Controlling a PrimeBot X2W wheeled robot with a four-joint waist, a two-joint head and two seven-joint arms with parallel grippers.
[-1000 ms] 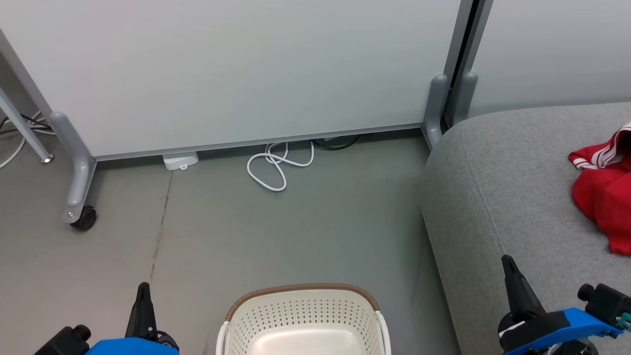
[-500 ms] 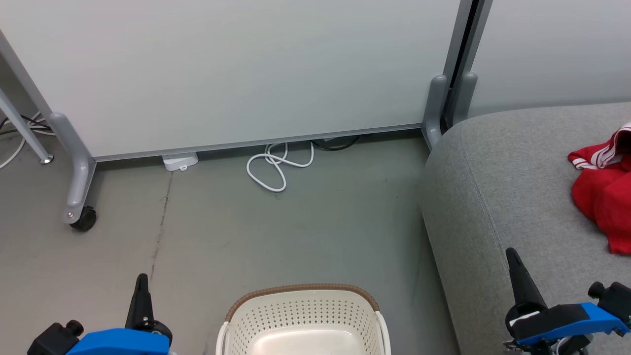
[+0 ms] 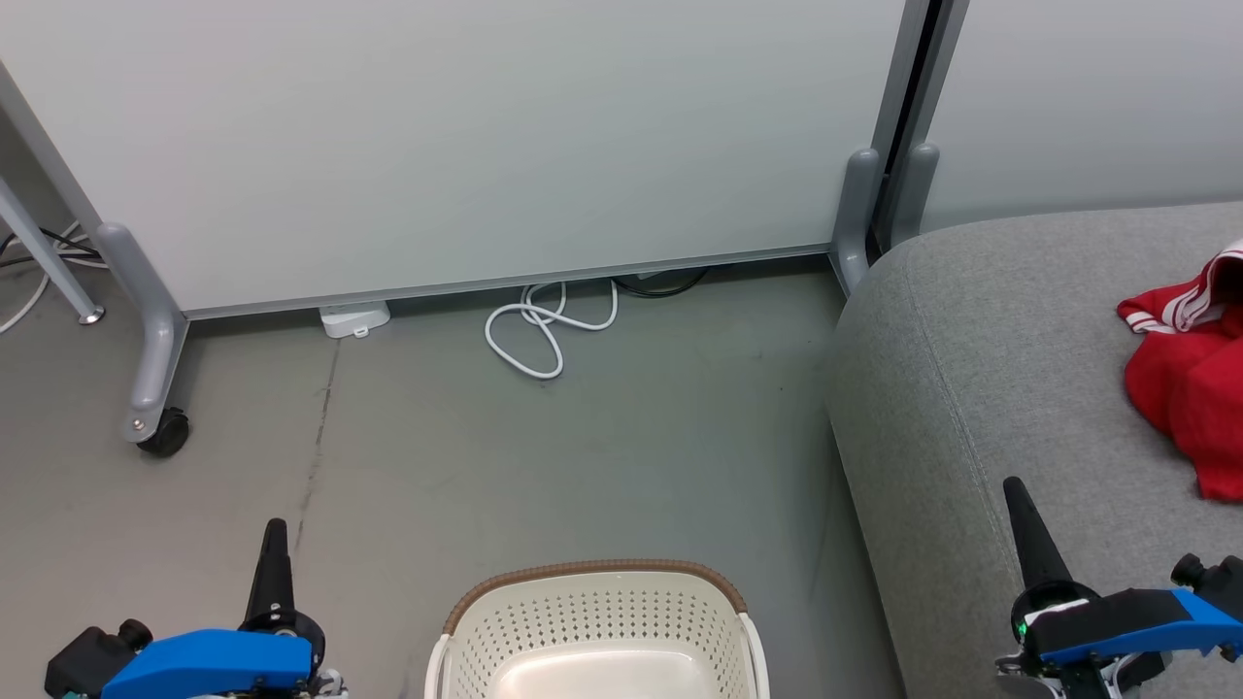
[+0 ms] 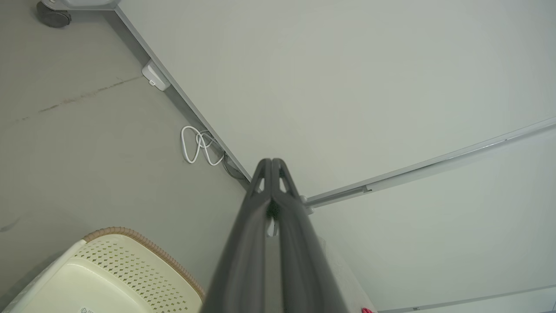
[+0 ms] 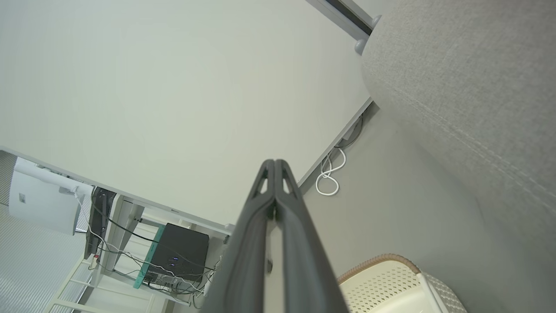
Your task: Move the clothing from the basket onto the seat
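- Grey seat (image 3: 1020,340) seen at 3 o'clock of head view.
- Cream basket (image 3: 592,607) set on floor at 6 o'clock, pale bottom exposed.
- Red clothing (image 3: 1190,388) laid on seat at far 3 o'clock edge, well apart from basket.
- Left gripper (image 3: 275,529) held at 7 o'clock, fingers pressed together, nothing gripped.
- Right gripper (image 3: 1015,485) held at 4 o'clock, fingers likewise closed, empty.

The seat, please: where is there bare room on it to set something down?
The seat is bare from its rounded left edge across to the clothing; it is crowded at the far right, where those red garments lie.
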